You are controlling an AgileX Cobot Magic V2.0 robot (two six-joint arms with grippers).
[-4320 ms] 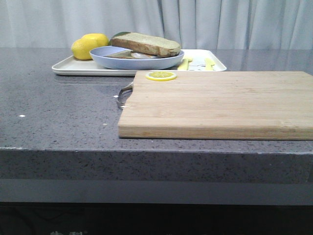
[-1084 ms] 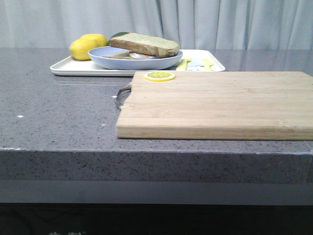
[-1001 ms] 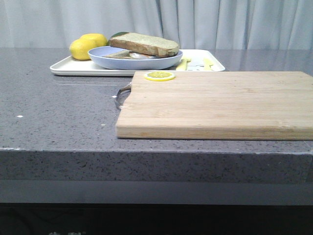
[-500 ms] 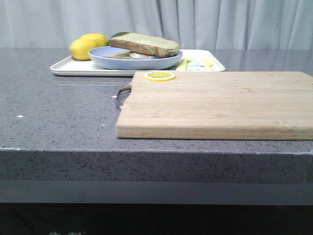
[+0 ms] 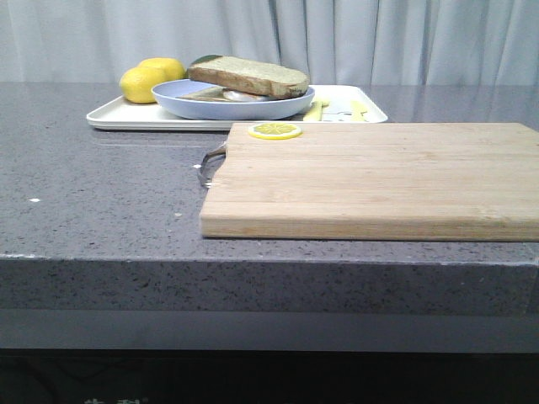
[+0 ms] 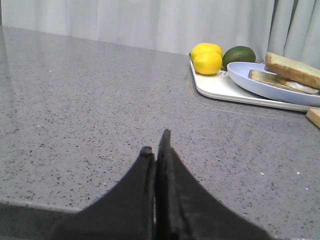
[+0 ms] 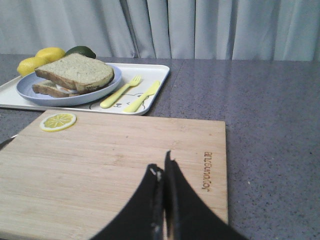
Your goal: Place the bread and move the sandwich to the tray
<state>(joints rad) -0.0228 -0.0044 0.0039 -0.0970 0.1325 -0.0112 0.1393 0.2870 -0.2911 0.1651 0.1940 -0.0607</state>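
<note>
Looking forward, the sandwich (image 5: 244,82) sits plated on the tray (image 5: 109,116), task seemingly done; left wrist view shows left fingers (image 6: 156,156) pressed together (empty) over bare bench (image 6: 90,110); right fingers (image 7: 163,172) likewise above the cutting board (image 7: 115,165)

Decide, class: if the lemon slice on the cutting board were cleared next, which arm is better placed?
Probably right: its gripper is over the cutting board holding the lemon slice.

Grey speckled countertop (image 5: 101,202) carries tray (image 5: 114,117), wooden cutting board (image 5: 370,177).
</note>
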